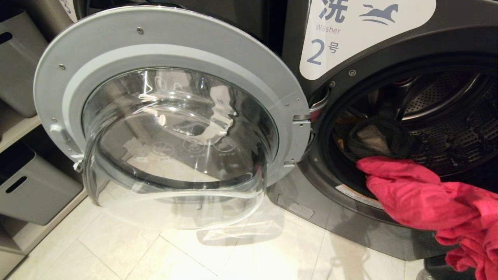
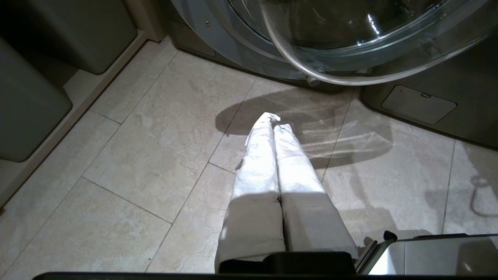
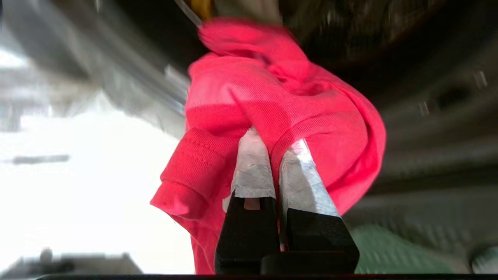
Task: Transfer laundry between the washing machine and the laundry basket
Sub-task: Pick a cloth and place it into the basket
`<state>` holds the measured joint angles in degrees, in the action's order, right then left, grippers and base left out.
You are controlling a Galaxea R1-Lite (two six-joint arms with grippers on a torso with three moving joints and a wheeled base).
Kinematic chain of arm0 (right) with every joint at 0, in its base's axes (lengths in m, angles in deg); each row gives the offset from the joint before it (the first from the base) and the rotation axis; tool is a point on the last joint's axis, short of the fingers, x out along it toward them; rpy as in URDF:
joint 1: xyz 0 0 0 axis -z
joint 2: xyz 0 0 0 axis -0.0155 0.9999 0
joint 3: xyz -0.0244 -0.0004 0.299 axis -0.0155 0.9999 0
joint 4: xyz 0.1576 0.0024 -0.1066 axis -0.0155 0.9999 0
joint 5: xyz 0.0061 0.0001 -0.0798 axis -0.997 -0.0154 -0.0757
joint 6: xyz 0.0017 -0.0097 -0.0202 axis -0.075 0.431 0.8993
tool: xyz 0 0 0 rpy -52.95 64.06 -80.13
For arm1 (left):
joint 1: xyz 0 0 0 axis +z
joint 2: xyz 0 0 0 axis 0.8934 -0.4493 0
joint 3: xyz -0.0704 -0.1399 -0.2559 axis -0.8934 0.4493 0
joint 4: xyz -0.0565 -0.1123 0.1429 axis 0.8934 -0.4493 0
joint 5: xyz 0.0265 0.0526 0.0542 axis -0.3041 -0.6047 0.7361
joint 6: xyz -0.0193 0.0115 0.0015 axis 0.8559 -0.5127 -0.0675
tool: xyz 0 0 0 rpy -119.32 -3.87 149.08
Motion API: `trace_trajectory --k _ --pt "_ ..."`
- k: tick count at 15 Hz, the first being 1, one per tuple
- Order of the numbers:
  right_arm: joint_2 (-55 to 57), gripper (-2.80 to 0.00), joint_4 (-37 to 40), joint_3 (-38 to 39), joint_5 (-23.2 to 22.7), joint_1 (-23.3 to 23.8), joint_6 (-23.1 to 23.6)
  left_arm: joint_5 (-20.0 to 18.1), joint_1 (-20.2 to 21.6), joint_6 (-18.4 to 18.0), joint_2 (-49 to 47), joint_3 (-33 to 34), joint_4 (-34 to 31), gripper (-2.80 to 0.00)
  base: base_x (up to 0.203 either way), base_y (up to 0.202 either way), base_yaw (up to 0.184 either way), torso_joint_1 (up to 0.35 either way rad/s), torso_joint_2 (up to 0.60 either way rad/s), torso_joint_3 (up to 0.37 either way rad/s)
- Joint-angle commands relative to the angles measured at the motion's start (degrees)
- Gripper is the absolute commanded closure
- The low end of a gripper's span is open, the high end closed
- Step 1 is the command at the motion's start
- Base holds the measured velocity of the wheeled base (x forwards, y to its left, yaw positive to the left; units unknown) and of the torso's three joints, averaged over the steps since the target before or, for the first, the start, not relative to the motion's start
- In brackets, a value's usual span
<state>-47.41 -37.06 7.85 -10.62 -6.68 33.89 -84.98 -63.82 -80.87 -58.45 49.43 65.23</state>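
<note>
The red garment [image 1: 424,202] is being held draped across the lower lip of the washing machine [image 1: 385,128] opening, one end lying at the drum mouth, the bulk hanging down and out toward the machine's right lower corner. Its long axis is running from the drum mouth outward and downward. It is being gripped by the right hand [image 3: 274,142], closed tightly on a fold of the cloth; in the head view that hand is being hidden. A dark garment [image 1: 375,140] is resting just inside the drum, behind the red one. A patch of green, judged to be the laundry basket [image 3: 393,249], is being glimpsed below the machine front in the right wrist view. The open door [image 1: 171,112] is standing well left of the opening, not in the way. The left hand [image 2: 274,120] is being kept shut and empty, over the floor [image 2: 155,163] below the door.
</note>
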Motion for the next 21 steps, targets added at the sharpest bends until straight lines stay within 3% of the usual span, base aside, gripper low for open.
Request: trace_trajectory --k 1,6,10,15,17,21 --pt "-10.76 0.0 12.73 -2.13 0.01 -0.04 0.13 0.0 0.0 -0.03 0.03 0.0 0.04 0.0 0.0 0.0 0.0 0.0 0.0 0.0" --pt "-13.67 0.0 27.29 -11.64 -0.13 0.01 0.48 0.0 0.0 -0.03 0.01 0.0 0.04 0.0 0.0 0.0 0.0 0.0 0.0 0.0" --pt "-13.69 0.0 28.65 -14.23 -0.21 -0.01 1.83 0.0 0.0 0.06 0.01 0.0 0.04 0.0 0.0 0.0 0.0 0.0 0.0 0.0" --pt "-19.97 0.0 37.19 -17.06 -2.41 0.0 2.81 0.0 0.0 0.01 0.04 0.0 0.04 0.0 0.0 0.0 0.0 0.0 0.0 0.0" --pt "-22.01 0.0 44.13 -21.31 -3.35 0.0 3.32 0.0 0.0 0.06 0.1 0.0 0.04 0.0 0.0 0.0 0.0 0.0 0.0 0.0" --pt "-20.73 0.0 45.54 -28.58 -6.69 0.01 3.31 0.0 0.0 0.05 0.01 0.0 0.04 0.0 0.0 0.0 0.0 0.0 0.0 0.0"
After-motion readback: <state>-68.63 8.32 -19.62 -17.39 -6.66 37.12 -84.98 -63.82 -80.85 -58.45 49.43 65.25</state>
